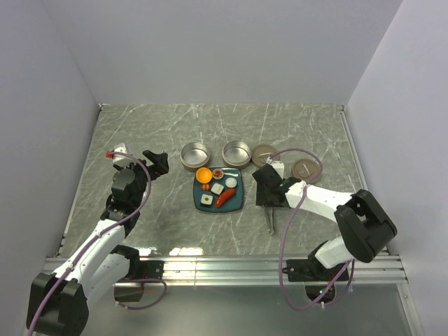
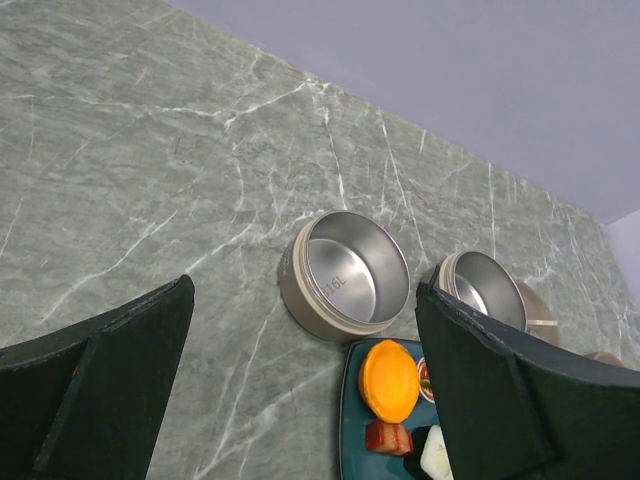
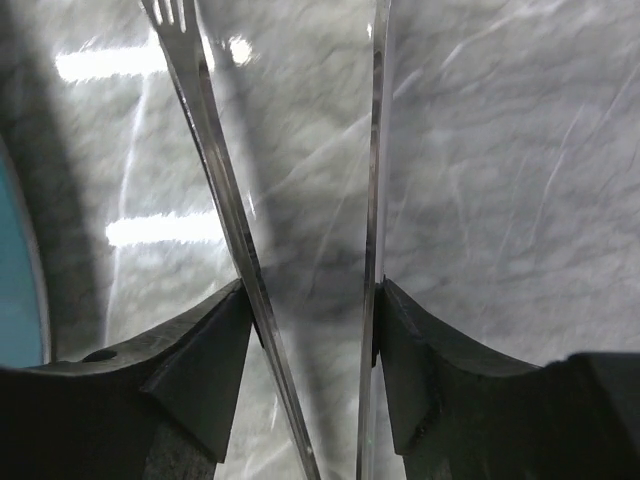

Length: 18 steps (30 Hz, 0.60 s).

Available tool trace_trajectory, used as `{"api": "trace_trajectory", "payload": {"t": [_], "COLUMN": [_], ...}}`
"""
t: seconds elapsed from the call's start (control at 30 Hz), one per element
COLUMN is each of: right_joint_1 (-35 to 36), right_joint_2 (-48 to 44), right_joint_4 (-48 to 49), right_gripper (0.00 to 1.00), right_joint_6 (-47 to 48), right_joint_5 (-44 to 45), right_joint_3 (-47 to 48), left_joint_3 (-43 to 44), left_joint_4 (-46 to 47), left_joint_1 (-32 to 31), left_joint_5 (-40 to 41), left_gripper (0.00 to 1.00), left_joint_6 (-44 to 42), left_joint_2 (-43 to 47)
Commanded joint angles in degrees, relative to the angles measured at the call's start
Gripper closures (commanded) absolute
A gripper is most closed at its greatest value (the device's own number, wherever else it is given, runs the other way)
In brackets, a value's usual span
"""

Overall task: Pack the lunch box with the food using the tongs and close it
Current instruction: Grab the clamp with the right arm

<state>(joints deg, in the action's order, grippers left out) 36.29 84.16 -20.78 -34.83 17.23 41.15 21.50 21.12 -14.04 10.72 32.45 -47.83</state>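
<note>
The tongs lie on the marble to the right of the teal plate. My right gripper is low over them. In the right wrist view its fingers are on the outer sides of both silvery arms, but it is still part open and not yet shut on the tongs. The food rests on the plate: an orange round piece, a red elongated piece and a white block. Two open metal lunch box bowls stand behind the plate. My left gripper hovers open and holds nothing.
Two round lids lie right of the bowls, one just behind my right gripper. The left wrist view shows the nearer bowl, the orange piece and the plate's corner between the left fingers. Grey walls enclose the table.
</note>
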Motion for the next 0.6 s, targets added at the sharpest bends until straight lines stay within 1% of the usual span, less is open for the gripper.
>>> {"api": "trace_trajectory", "payload": {"t": [0.0,0.17,0.3,0.57], "right_joint_1": [2.3,4.3,5.8,11.5], "right_joint_2": [-6.2,-13.4,-19.1,-23.4], "right_joint_4": [-2.5,-5.3,-5.3,-5.7], "right_gripper": [0.42,0.41,0.41,0.41], "right_joint_6": [-1.1,-1.7,-1.6,-1.3], "right_joint_5": [2.6,5.3,5.0,5.9], "right_joint_3": [0.2,-0.3,-1.2,0.0], "left_joint_3": [-0.5,-0.6,-0.6,-1.3], "left_joint_4": [1.6,1.4,1.2,-0.3], "left_joint_1": [0.2,0.3,0.4,0.4], "left_joint_5": [-1.1,-1.3,-1.4,-0.5], "left_gripper": [0.01,0.01,0.00,0.00], "left_joint_6": [0.7,0.7,0.7,0.9], "left_joint_2": [1.0,1.3,1.6,4.5]}}
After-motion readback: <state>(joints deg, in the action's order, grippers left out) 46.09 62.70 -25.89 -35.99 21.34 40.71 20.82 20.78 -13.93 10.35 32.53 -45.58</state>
